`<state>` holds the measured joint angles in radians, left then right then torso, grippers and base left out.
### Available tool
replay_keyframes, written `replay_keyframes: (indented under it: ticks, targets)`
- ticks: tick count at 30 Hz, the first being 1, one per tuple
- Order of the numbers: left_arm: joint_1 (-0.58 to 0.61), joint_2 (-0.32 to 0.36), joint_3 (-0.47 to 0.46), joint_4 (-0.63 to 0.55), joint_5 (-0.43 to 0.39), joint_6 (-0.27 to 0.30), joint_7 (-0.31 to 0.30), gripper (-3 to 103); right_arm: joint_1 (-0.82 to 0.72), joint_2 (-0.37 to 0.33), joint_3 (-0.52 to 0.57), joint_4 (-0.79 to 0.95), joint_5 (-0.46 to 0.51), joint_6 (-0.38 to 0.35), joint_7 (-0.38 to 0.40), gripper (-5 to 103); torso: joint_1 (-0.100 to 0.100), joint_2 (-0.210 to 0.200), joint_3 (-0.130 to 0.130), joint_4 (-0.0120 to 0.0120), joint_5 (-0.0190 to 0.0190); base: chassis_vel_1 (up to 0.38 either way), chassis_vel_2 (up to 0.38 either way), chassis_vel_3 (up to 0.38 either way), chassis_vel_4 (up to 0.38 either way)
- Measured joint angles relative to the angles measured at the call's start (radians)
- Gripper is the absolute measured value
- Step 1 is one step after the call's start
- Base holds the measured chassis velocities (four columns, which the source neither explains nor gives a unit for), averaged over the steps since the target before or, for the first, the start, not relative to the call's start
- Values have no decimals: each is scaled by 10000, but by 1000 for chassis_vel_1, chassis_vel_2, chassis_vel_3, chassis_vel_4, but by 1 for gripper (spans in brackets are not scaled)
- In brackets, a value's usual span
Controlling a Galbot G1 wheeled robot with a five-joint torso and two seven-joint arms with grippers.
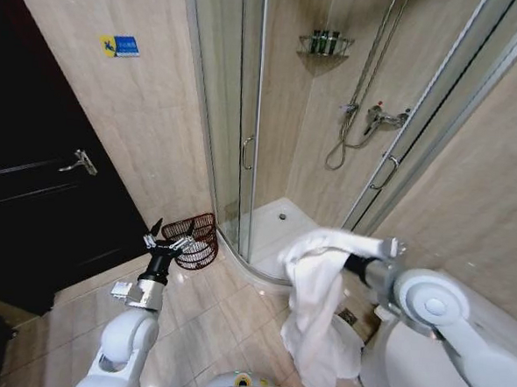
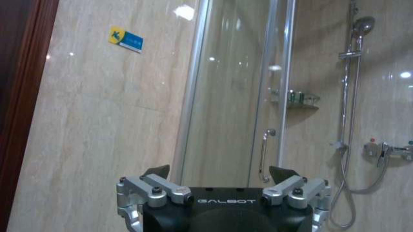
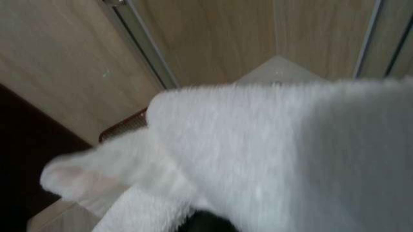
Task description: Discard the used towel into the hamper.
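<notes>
right gripper (image 1: 394, 248) fingers buried under draped white towel (image 1: 314, 311), apparently clenched on it, carried clear of floor. hamper (image 1: 196, 239) just beyond left gripper (image 1: 170, 238), fingers spread, empty.

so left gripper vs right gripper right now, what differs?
The left gripper is empty with fingers spread open; the right gripper is draped by the white towel, its fingers hidden. The left gripper is raised in front of the hamper; the right gripper is off to the hamper's right, by the shower door. Both are held out forward.

White towel (image 1: 313, 302); dark reddish-brown open-weave hamper (image 1: 199, 240); beige tiles.
</notes>
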<state>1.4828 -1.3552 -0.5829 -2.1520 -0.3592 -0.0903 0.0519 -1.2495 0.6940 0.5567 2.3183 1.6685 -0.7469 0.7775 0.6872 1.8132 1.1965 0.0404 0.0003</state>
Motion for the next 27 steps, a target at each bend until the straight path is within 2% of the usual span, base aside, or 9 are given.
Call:
replay_keyframes:
  ticks: [4, 10, 12, 13, 14, 16, 18, 23, 27]
  targets:
    - [5, 21, -5, 15, -73, 9, -1, 100, 871, 41, -505, -485, -2094, 289, -1440, 7, 4, -1, 1, 6, -4, 0, 0, 0, 0]
    - [21, 61, -8, 127, -135, -32, 0, 100, 425, -14, -924, -761, -2119, 589, -1466, 7, 4, -1, 3, -1, 4, 0, 0, 0, 0]
    - [17, 81, -6, 158, -143, -38, 4, 100, 505, 354, -783, -1075, -3331, 1576, -2592, 7, 3, -1, 2, -3, 8, 0, 0, 0, 0]
    - [-5, 114, 9, 207, -131, -48, 7, 100, 1002, 585, -768, -1524, -4802, 2859, -3353, 7, 0, -1, 2, -4, 6, 0, 0, 0, 0]
    - [-13, 117, 30, 214, -110, -50, 8, 100, 1469, 580, -806, -1660, -5054, 3042, -3266, 7, 1, -1, 0, 0, -2, 0, 0, 0, 0]
    - [-19, 117, 64, 205, -94, -47, 11, 100, 1832, 443, -871, -1672, -4493, 2712, -2571, 7, 1, -1, -1, 12, -18, 0, 0, 0, 0]
    - [-51, 69, 130, 143, -49, -20, 14, 100, 1912, 30, -931, -1442, -2181, 761, -1145, 7, 5, -2, 2, 9, 5, 0, 0, 0, 0]
    - [-112, -18, 220, 114, 67, 21, 18, 100, 1191, 321, -834, -1359, -4057, 568, -2654, 7, 3, -3, 1, -3, 6, 0, 0, 0, 0]
    - [-119, 3, 227, 57, 103, 106, 18, 100, 1276, 384, -780, -1358, -4430, 770, -3158, 7, 0, -3, 0, 2, -8, 0, 0, 0, 0]
